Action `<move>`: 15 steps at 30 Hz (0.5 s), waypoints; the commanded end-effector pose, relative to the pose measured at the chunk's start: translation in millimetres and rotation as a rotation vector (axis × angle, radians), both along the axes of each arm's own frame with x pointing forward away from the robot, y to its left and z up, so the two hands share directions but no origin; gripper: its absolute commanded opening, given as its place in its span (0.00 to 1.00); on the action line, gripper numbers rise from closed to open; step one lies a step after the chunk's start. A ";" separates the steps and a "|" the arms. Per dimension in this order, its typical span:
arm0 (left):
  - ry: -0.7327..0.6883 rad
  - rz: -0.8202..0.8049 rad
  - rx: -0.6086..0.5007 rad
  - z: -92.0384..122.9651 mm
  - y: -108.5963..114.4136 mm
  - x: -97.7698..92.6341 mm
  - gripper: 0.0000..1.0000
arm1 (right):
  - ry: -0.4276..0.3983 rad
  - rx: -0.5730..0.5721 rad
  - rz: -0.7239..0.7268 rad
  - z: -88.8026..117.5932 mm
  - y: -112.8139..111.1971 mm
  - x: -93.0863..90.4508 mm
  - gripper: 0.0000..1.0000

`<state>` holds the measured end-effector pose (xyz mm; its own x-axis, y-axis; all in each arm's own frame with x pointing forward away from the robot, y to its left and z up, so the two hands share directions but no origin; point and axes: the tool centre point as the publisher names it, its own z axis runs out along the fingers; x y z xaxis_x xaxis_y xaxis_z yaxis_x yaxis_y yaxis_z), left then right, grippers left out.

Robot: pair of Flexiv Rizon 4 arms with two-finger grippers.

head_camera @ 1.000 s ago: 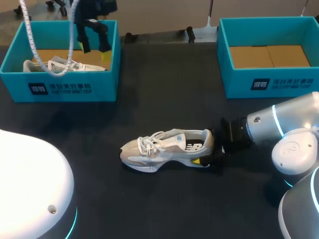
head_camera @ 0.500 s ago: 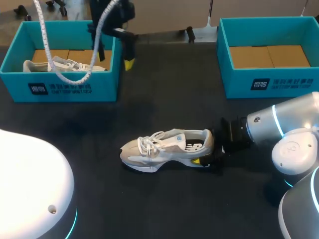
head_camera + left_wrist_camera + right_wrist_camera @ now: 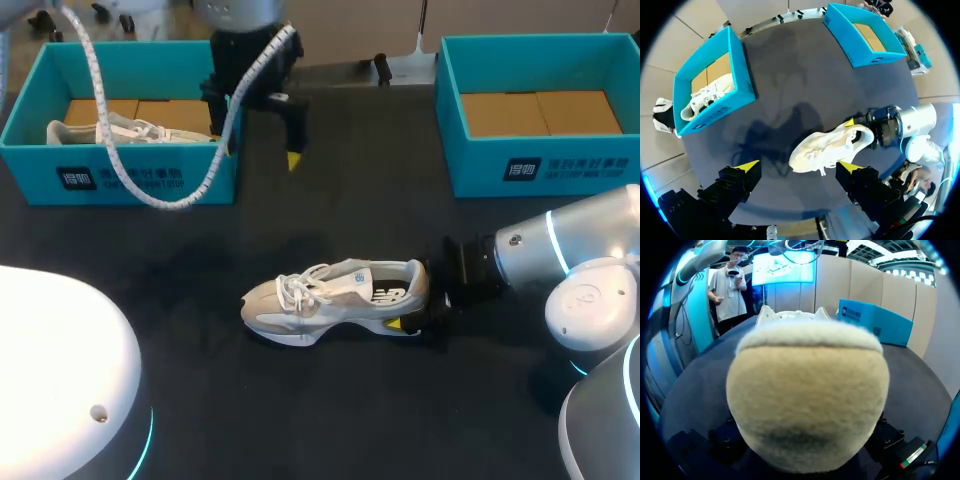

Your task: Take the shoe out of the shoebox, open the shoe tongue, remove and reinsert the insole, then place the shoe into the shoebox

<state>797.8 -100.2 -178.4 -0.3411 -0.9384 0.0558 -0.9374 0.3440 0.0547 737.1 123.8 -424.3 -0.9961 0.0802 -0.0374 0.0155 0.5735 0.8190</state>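
A white and beige shoe [image 3: 335, 298] lies on its sole in the middle of the black table, toe pointing left. My right gripper [image 3: 412, 318] is at its heel, with a finger on either side, shut on it. In the right wrist view the fuzzy heel [image 3: 807, 395] fills the space between the fingers. My left gripper [image 3: 260, 148] hangs open high over the table, just right of the left teal box [image 3: 120, 182]. The left wrist view looks down between the left gripper's [image 3: 799, 166] spread yellow tips onto the shoe [image 3: 827, 149] far below.
The left teal box holds a second white shoe [image 3: 125, 131]. A second teal box [image 3: 540, 165] at the back right shows only its cardboard floor. A white coiled cable [image 3: 180, 195] hangs from my left arm over the left box's front wall.
My left arm has swung right and nearer, from above the left box to over the table beside it, still open. The shoe and right arm have not moved.
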 end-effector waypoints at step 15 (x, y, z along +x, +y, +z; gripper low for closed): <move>-0.035 0.005 -0.033 -9.6 -9.4 -15.2 1.00 | 0.000 -0.009 -0.002 -1.4 2.7 1.2 0.00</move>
